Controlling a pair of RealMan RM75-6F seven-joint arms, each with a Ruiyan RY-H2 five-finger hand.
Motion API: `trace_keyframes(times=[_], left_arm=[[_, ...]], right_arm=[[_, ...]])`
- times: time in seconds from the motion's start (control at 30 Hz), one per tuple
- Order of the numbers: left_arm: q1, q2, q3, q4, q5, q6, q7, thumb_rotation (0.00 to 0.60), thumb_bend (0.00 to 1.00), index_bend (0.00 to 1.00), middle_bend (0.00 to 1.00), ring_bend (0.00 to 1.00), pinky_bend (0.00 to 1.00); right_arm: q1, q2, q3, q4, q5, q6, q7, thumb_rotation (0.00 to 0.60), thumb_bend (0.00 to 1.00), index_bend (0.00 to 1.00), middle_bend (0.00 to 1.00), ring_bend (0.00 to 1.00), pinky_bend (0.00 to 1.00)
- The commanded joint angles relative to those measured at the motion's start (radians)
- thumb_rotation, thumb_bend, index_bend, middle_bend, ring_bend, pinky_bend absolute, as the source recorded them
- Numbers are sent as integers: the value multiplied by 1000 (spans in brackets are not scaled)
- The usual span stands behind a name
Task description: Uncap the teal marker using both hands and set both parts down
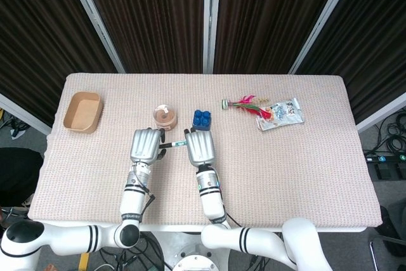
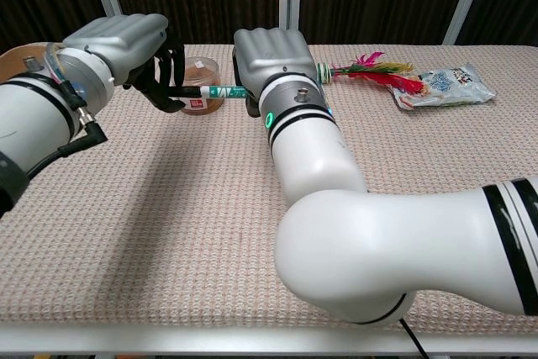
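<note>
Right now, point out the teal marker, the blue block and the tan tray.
teal marker [image 2: 220, 90], chest view, barrel between the hands
blue studded block [image 1: 202, 118], head view, top face
tan rectangular tray [image 1: 71, 118], head view, left rim

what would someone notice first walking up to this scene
The two hands meeting near the table's front middle: the left hand and right hand both grip the teal marker, held level between them above the cloth. Behind them sit a small round tub and a blue block, and toward the far right lie a bright feather toy and a snack packet.
</note>
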Motion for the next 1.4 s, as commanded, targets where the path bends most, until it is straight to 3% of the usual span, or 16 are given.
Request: trace_keyframes(times=[0.03,0.37,0.77,0.97,1.27,1.4], left_arm=[[-3,-1,-1,4,0,2,0,600,259,571,614,555,665],[-3,1,1,-1,-12,-2,-8,600,334,605,645,583,686],[10,32,-7,-38,-32,4,-35,600,353,629,667,606,700],[33,60,2,-54,-39,6,-62,600,354,633,671,608,701],[101,55,102,16,-1,-58,-201,600,354,628,666,606,701],[114,26,139,93,24,-115,-264,600,281,551,584,524,640]], right_arm=[[0,1,-2,0,-3,1,1,600,372,592,561,850,955],[0,0,-1,2,-3,-2,0,600,373,592,561,850,955],[-28,23,-17,-5,-14,15,1,600,374,592,561,850,955],[-85,69,-55,-33,-28,39,16,600,374,592,561,850,955],[-210,166,-153,-117,-29,42,49,600,374,592,561,850,955],[-231,182,-170,-110,-15,19,49,600,369,593,561,850,955]])
